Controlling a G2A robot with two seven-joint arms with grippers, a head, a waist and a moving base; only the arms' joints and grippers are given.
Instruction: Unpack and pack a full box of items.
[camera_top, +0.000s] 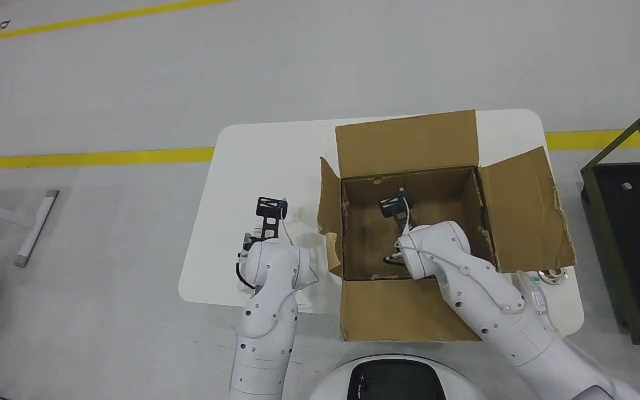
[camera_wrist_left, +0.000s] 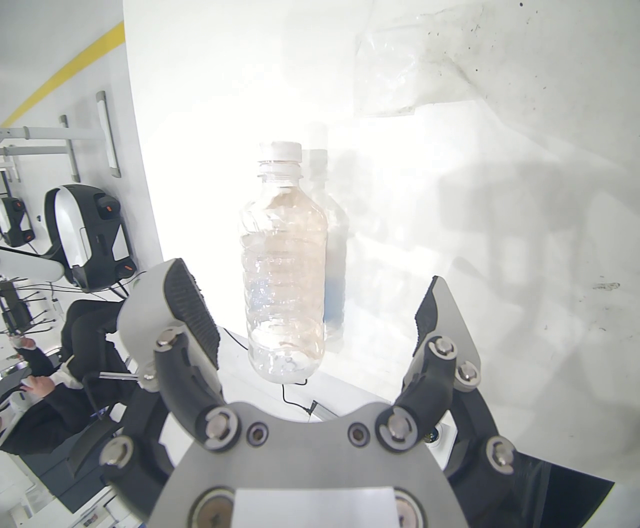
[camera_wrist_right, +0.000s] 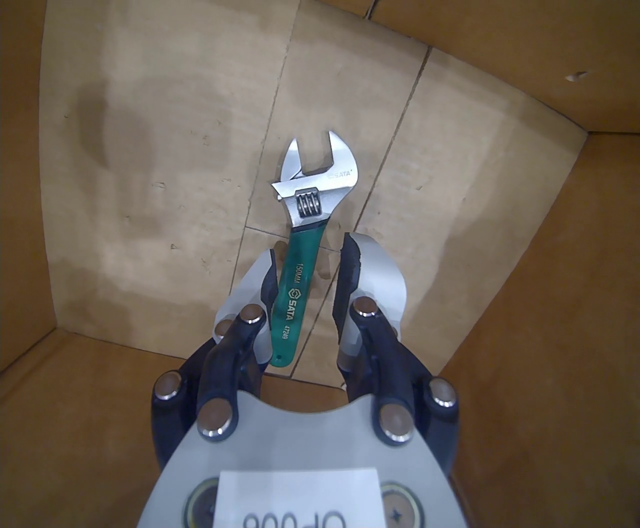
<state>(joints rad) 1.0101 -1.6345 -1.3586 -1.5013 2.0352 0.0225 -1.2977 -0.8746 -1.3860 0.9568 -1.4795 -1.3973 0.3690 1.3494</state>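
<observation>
A clear plastic bottle (camera_wrist_left: 285, 280) with a white cap lies on the white table (camera_top: 250, 160). My left gripper (camera_wrist_left: 306, 274) is open over it, its fingers on either side of the bottle's lower half with gaps on both sides. In the top view this gripper (camera_top: 270, 208) hangs left of the open cardboard box (camera_top: 405, 145). My right gripper (camera_top: 393, 207) is down inside the box. On the box floor lies an adjustable wrench (camera_wrist_right: 312, 200) with a green handle. The right gripper (camera_wrist_right: 310, 250) is open around the handle: one pad is against it, the other stands a little off.
A crumpled clear plastic bag (camera_wrist_left: 395, 65) lies on the table beyond the bottle. The box flaps are folded outward on all sides. A small metal fitting (camera_top: 550, 275) sits near the table's right edge. A dark green cart (camera_top: 615, 230) stands to the right of the table.
</observation>
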